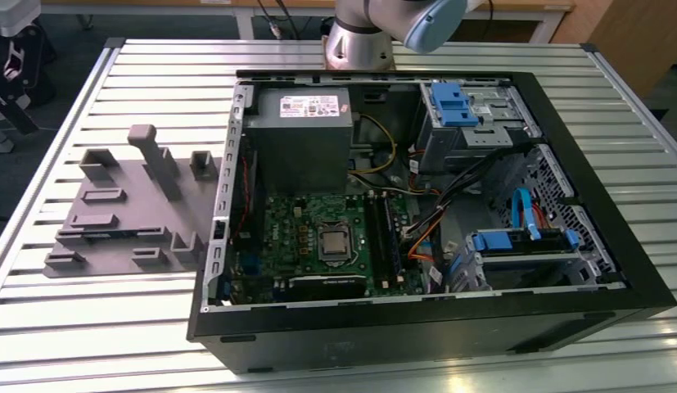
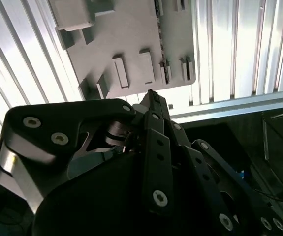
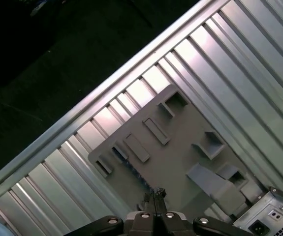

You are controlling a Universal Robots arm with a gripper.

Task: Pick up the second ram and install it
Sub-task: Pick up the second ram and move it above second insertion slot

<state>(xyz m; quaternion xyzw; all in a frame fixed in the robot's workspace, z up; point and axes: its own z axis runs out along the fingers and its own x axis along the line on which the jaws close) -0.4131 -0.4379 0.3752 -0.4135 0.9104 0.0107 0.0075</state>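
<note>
Exterior view: one open computer case [image 1: 426,332] sits on the slatted surface [image 1: 131,327]. One grey fixture [image 1: 131,217] lies just beside it on the exterior view's left. One ram [image 1: 111,234] stands on edge in a fixture slot, its long axis running along the fixture's near edge. The arm [image 1: 366,33] rises behind the case.

Second wrist view: the gripper [image 2: 151,96] hovers above the fixture without touching it, jaws closed tip to tip and holding nothing. The ram [image 2: 159,29] runs lengthwise ahead of the tips.

First wrist view: one end of the ram [image 3: 131,169] lies near the gripper [image 3: 154,192], roughly in line with it. It is not yet grasped.
</note>
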